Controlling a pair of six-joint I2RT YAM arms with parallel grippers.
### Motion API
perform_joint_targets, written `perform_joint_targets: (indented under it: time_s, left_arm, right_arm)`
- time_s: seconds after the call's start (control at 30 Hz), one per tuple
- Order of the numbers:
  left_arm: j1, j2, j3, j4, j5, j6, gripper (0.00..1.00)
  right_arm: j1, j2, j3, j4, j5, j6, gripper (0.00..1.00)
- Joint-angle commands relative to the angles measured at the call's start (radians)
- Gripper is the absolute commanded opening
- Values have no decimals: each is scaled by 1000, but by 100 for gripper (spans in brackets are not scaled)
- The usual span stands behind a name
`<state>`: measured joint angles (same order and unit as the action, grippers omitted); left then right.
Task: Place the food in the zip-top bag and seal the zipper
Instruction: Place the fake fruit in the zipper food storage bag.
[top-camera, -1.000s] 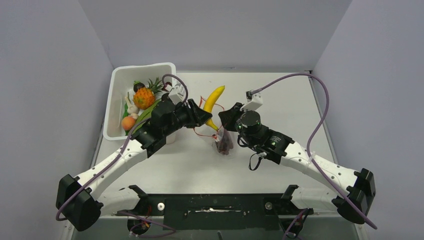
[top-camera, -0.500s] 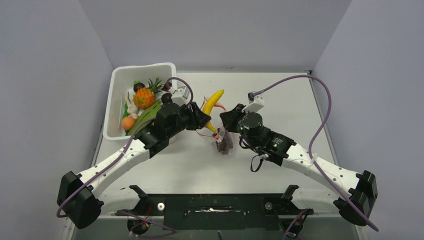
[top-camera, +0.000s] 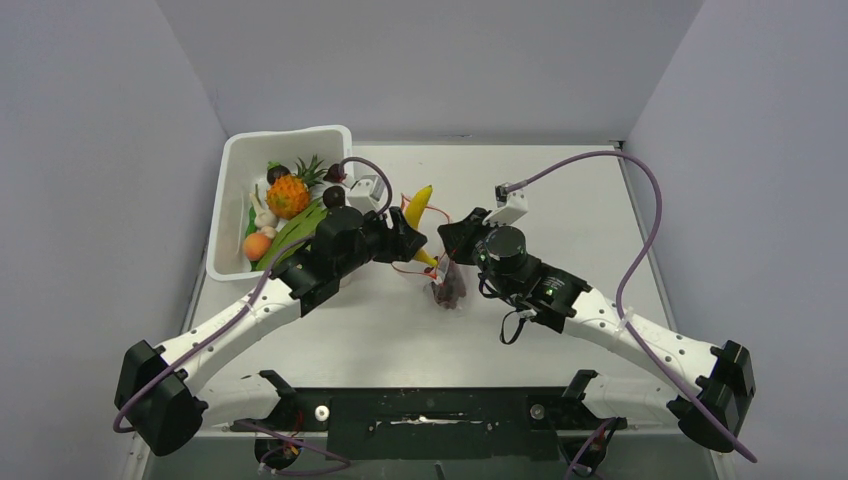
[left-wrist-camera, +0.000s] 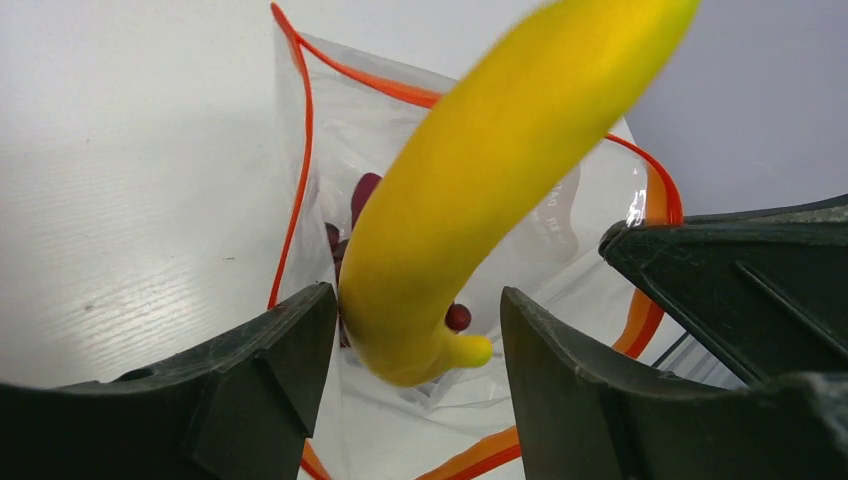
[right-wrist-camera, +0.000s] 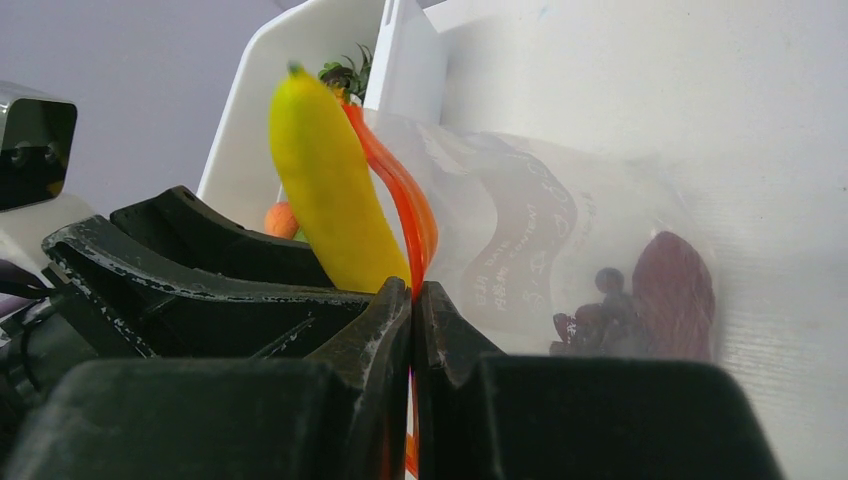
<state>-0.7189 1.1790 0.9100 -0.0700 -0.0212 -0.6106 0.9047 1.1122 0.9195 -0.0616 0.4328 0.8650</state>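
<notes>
While your left hand (left-wrist-camera: 418, 305) stands spread on either side of the banana (left-wrist-camera: 480, 170), that fruit leans tip-down into the open mouth of the zip-top bag (left-wrist-camera: 590, 225), just above the dark grapes (right-wrist-camera: 600, 310) inside. Your right hand (right-wrist-camera: 413, 300) is pressed together, pinching the zipper (right-wrist-camera: 400, 200) at the bag's rim. The bag sits on the table (top-camera: 400, 330), near the white tub (top-camera: 235, 190).
</notes>
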Motion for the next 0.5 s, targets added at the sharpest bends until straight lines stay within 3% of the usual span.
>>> perform_joint_targets:
  time_s: [0.0,0.47]
  left_arm:
    - [-5,-34,31,23,5,23,62]
    - [-5,-116,74,-124,-44,14,62]
  right_arm:
    - [0,-32,2,123,13,-20,0]
    - [-7,-56,-22,126,14,-16,0]
